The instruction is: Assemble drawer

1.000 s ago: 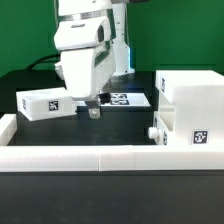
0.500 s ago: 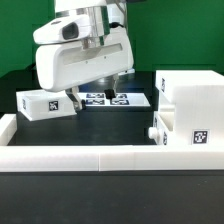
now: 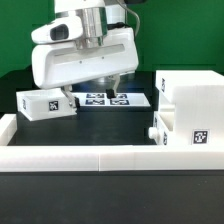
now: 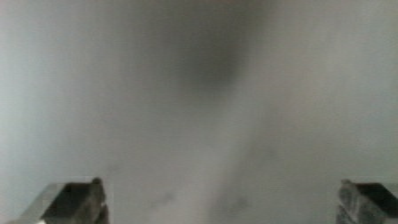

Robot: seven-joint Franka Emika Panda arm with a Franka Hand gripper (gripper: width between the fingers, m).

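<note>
The large white drawer case (image 3: 196,92) stands at the exterior view's right. Its own drawer, with a knob and tags, sticks out at its left side. A small tray (image 3: 43,104) with a tag lies at the exterior view's left. My gripper (image 3: 92,92) hovers above the table between that tray and the case, turned broadside, open and empty. One finger (image 3: 71,98) hangs just beside the left tray. The wrist view is a grey blur with only the two fingertips (image 4: 75,202) far apart at its corners; the gripper (image 4: 222,205) holds nothing.
The marker board (image 3: 118,99) lies flat on the black table behind my gripper. Low white wall strips run along the front (image 3: 90,158) and the left side (image 3: 8,126).
A second ago the hand faced narrow-side on; it has since turned broadside and sits about as high as before, with the fingers spread. The tray and case have not moved.
</note>
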